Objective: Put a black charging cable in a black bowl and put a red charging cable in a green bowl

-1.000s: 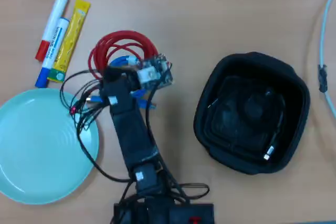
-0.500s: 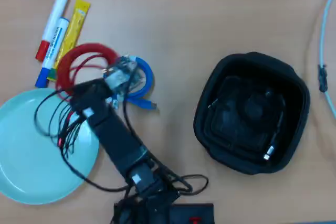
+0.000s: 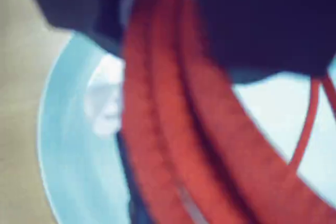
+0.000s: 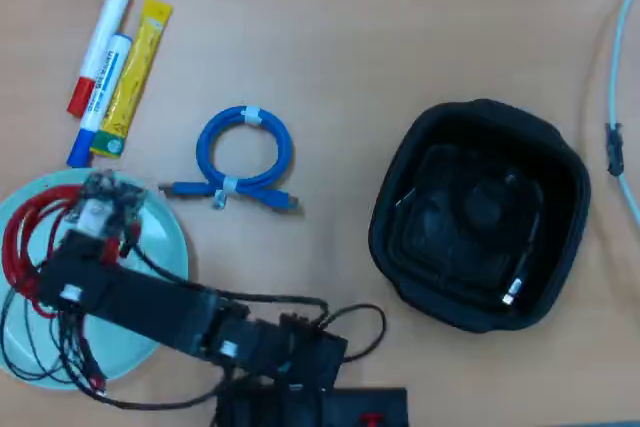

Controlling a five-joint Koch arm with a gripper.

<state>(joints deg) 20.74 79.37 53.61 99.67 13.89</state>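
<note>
While the wooden tabletop (image 4: 400, 37) spans the whole overhead view, the biggest item on it is the matte black squarish bowl (image 4: 480, 215) at right, w/ a thin black cable coil (image 4: 470, 212) lying inside, one silvery plug showing. Next in size, the round pale mint-green dish (image 4: 165, 247) sits at near left, and the black Koch arm (image 4: 150, 307) reaches over it from the near edge. The gripper (image 4: 55, 247) hangs above the dish, clamped on the bright red coiled cable (image 3: 173, 129); wrist view, blurred, shows red strands running up into the dark jaws w/ green dish beneath. Coil drapes mostly over the dish, left part near the rim. Well apart, mid-table, lies the blue coiled cable (image 4: 243, 159), and at far left two markers (image 4: 98, 57) beside a yellow sachet (image 4: 133, 72). Risk, as I judge it: if released here the springy coil could slide or spill over the left rim, or snag the arm's own loose wires.
</note>
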